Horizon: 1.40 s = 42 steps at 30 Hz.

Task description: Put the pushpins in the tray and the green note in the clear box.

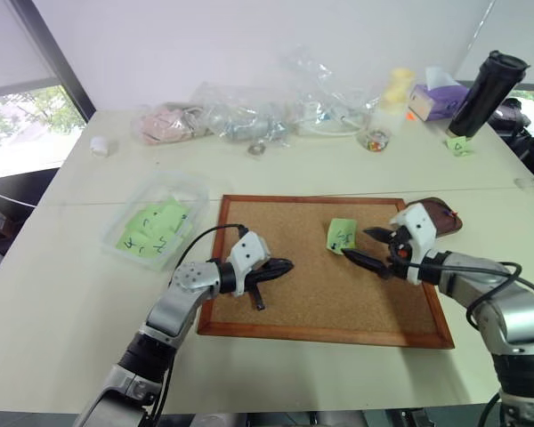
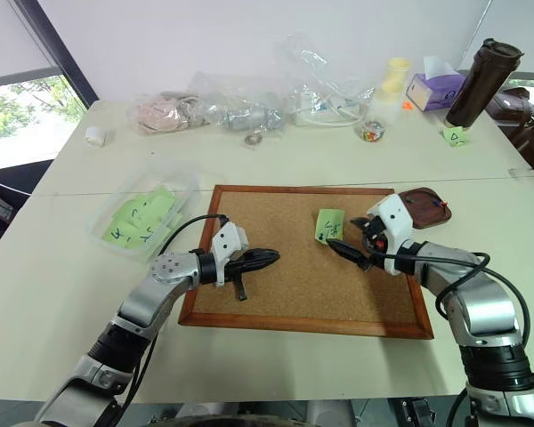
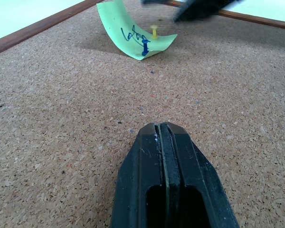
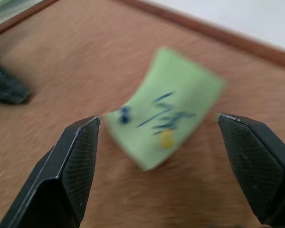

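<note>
R gripper [image 4: 159, 130] jaws spread wide, nothing held, facing green note [image 1: 342, 235] w/ scribbles, center-right of frame on cork board [image 1: 294, 294]; yellow pin [image 4: 166, 138] + blue pin [image 4: 124, 114] holding note down. L gripper [image 1: 276, 267] shut, empty, resting on board, lower center. Step: pulling pins. Next: pinching one tiny pin head, carrying to tray [image 1: 445, 213] at right; clear box [image 1: 191, 191] at left

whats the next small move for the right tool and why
Probably ease the open right tool onto the yellow pushpin and close on it. The green note is pinned to the cork board by that pin and a blue pushpin, so pins come out first.
</note>
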Motion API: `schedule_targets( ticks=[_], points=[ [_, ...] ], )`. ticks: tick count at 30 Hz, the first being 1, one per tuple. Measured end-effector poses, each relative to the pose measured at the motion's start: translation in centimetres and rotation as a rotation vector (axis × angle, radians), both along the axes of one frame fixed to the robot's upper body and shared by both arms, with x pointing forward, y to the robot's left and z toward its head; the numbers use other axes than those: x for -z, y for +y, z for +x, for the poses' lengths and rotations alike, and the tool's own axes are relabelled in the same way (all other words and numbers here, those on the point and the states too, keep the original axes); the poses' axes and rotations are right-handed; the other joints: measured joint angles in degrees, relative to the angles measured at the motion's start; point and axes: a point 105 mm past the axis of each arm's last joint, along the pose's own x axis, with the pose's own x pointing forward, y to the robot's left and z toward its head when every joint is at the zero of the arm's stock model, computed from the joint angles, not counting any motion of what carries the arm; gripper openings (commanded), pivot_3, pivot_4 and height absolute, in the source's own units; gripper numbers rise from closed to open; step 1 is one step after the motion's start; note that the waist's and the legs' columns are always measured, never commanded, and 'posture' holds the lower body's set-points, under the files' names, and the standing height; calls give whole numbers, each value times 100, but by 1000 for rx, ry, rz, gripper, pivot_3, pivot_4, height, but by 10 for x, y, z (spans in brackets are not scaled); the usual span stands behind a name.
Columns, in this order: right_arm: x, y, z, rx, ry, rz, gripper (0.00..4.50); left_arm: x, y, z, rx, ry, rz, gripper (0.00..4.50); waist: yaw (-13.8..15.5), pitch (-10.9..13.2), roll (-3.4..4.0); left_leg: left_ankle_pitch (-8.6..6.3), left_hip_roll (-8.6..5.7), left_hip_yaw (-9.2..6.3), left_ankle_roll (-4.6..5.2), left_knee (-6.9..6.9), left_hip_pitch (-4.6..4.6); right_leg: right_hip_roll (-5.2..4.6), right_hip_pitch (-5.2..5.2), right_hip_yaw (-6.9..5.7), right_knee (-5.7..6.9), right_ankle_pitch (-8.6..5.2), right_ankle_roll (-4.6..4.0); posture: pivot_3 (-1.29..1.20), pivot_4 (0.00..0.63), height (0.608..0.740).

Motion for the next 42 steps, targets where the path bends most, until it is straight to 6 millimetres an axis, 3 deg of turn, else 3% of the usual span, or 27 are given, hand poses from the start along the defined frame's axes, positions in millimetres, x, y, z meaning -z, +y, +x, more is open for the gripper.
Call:
schedule_targets(
  ticks=[4, 5, 7, 11, 24, 27, 28, 42],
  points=[
    [3, 0, 1, -5, -24, -28, 4030, 0, 0, 0, 0, -1, 0, 0, 2, 0, -1, 0, 1, 0, 0, -1, 1, 1, 0, 0, 0, 0, 0, 0, 150, 740],
    [6, -1, 2, -4, -22, -34, 3797, 0, 0, 0, -1, -1, 1, 0, 1, 0, -1, 0, 1, 0, 0, -2, 1, 1, 0, 0, 0, 0, 0, 0, 150, 740],
    [9, -4, 3, 7, -20, -42, 3285, 0, 0, 0, -1, -1, 0, 0, 2, 1, -1, 0, 1, 0, 0, -1, 1, 1, 0, 0, 0, 0, 0, 0, 150, 740],
    [13, -5, 5, 6, -27, -62, 1322, 0, 0, 0, -2, 0, 1, 0, 1, 1, -1, 0, 1, 0, 0, -2, 1, 2, -1, 0, 0, 0, 0, 0, 150, 740],
    [15, 0, 10, 3, -48, -72, 1322, 0, 1, -1, -4, 6, 4, 0, -2, 1, -2, 0, 2, 0, 0, -4, 1, 2, -2, 0, 0, 0, 0, 0, 150, 740],
    [18, -1, 10, 6, -37, -76, 521, 0, 1, -1, -5, 6, 4, 0, -3, 1, -2, 0, 2, 0, 0, -3, 1, 2, -2, 0, 0, 0, 0, 0, 150, 740],
    [20, -1, 10, 6, -35, -80, 18, 0, 1, -1, -5, 6, 4, 0, -3, 1, -2, 0, 2, 0, 0, -3, 1, 2, -2, 0, 0, 0, 0, 0, 150, 740],
    [17, -4, 10, 38, -18, -33, 18, 0, 1, 0, -15, 3, 7, 0, 3, 1, -5, 0, 2, 0, 0, -3, 1, 2, -1, 0, -1, 0, 0, 0, 150, 740]
  ],
)
